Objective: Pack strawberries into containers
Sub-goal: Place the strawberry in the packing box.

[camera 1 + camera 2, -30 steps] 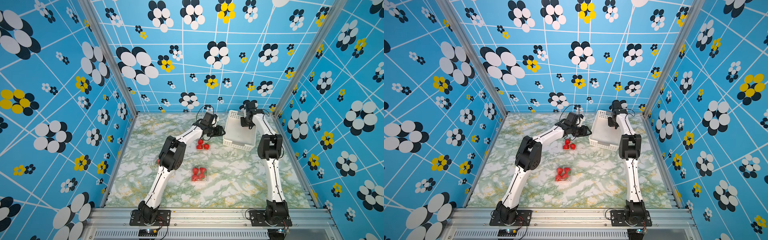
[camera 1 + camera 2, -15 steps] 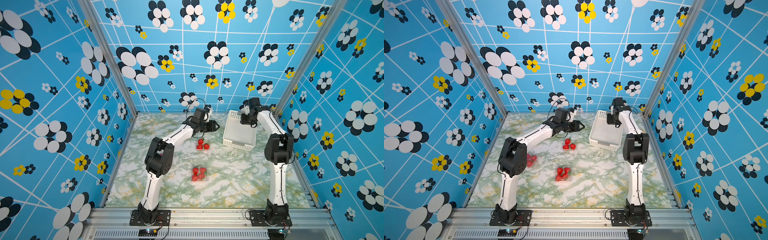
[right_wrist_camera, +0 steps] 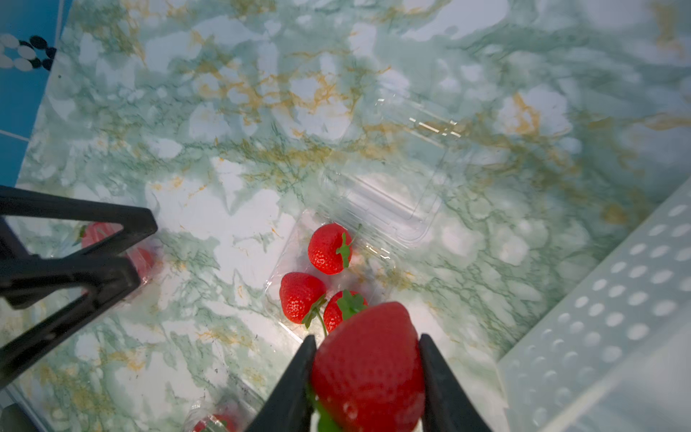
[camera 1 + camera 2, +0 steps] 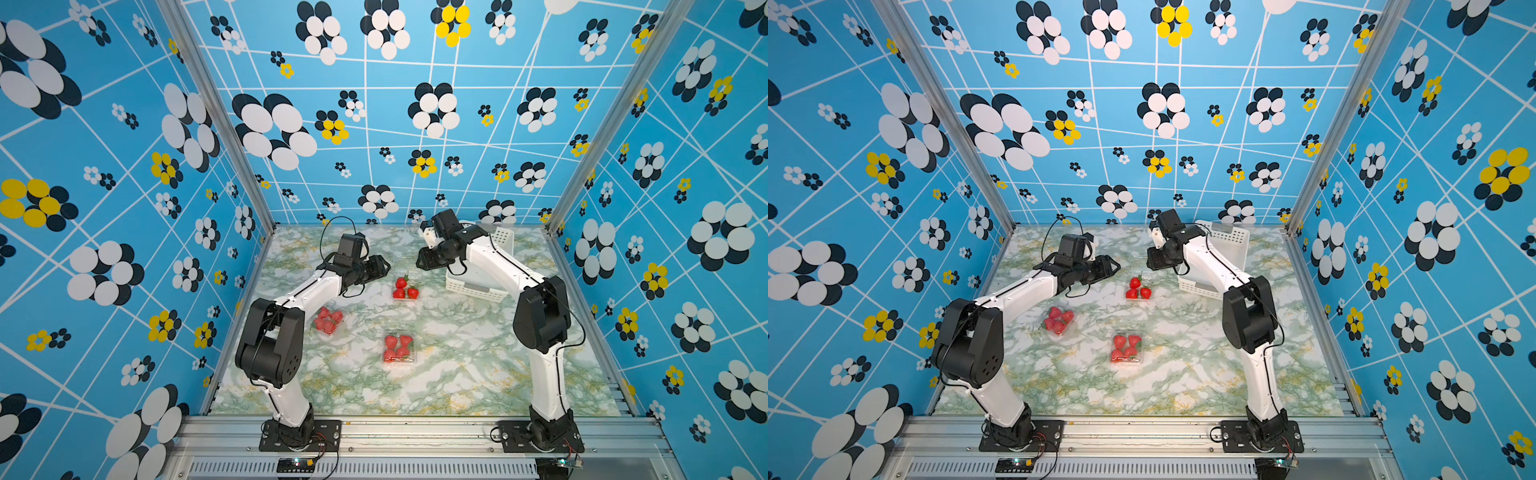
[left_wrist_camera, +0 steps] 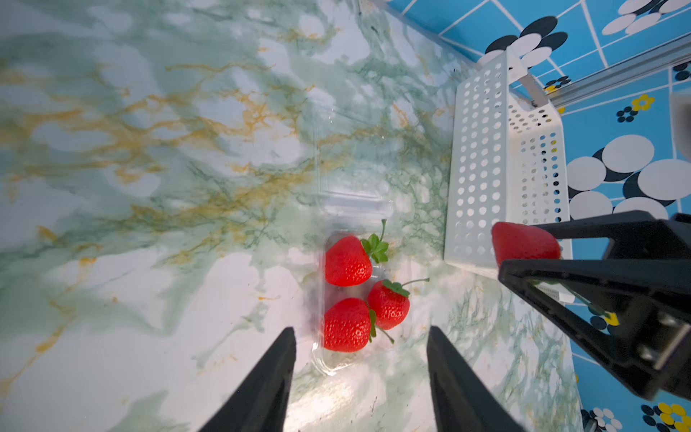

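Right gripper (image 3: 367,339) pinched a strawberry (image 3: 368,374) near a punnet (image 5: 349,361) holding three berries (image 5: 347,260); left gripper (image 5: 361,331) hovered beside it, jaws spread apart

Three glossy red strawberries (image 5: 347,325) lie in an open clear container (image 5: 329,364), a fourth strawberry (image 3: 368,368) sits pinched in the right gripper (image 3: 366,338), and two filled containers (image 4: 400,348) (image 4: 328,321) rest nearby.

Robot lab cell: patterned walls (image 4: 374,124), aluminium frame (image 4: 415,432).
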{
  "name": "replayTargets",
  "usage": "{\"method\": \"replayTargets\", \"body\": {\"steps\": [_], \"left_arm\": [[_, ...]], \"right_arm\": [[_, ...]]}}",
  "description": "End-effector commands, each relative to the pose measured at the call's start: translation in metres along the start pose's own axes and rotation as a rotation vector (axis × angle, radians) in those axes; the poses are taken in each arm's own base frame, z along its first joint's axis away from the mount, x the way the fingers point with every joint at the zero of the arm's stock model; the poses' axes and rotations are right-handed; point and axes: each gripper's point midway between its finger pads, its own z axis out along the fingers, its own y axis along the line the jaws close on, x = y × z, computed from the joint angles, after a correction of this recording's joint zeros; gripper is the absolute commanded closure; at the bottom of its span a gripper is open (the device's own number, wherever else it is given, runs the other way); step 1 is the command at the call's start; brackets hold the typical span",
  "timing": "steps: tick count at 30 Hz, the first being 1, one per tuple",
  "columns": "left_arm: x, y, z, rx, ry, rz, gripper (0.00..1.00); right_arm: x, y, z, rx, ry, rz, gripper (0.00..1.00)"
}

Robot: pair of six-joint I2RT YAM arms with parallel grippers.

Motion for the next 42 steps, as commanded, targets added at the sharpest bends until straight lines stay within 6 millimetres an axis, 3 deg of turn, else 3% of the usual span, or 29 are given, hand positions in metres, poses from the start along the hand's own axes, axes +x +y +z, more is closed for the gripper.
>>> {"method": "replayTargets", "body": {"steps": [1,8,12,20,27,31,34,37,42], "left_arm": [[0.008,0.0,-0.008,0.001,-0.005,-0.007,0.43],[0.029,0.01,-0.011,-0.003,0.022,-0.032,0.42],[0.041,0.01,-0.009,0.0,0.047,-0.036,0.43],[0.055,0.008,-0.006,0.009,0.067,-0.046,0.43],[0.058,0.007,-0.006,0.01,0.07,-0.047,0.43],[0.068,0.008,-0.01,0.002,0.079,-0.054,0.44],[0.077,0.014,-0.017,-0.022,0.093,-0.066,0.45],[0.089,0.017,-0.023,-0.032,0.115,-0.089,0.48],[0.106,0.015,-0.032,-0.067,0.153,-0.082,0.52]], "right_arm": [[0.01,0.003,0.028,-0.01,0.04,0.019,0.76],[0.019,0.018,0.056,-0.014,0.093,-0.005,0.76],[0.017,0.018,0.06,-0.004,0.094,-0.003,0.7],[0.021,0.014,0.055,0.026,0.109,-0.005,0.51],[0.024,0.014,0.054,0.029,0.112,-0.003,0.45],[0.007,0.012,0.031,0.048,0.04,-0.021,0.45],[-0.009,0.004,0.013,0.061,-0.018,-0.007,0.45],[-0.027,-0.017,0.002,0.091,-0.083,0.066,0.45],[-0.047,-0.054,0.015,0.048,-0.087,0.2,0.45]]}}
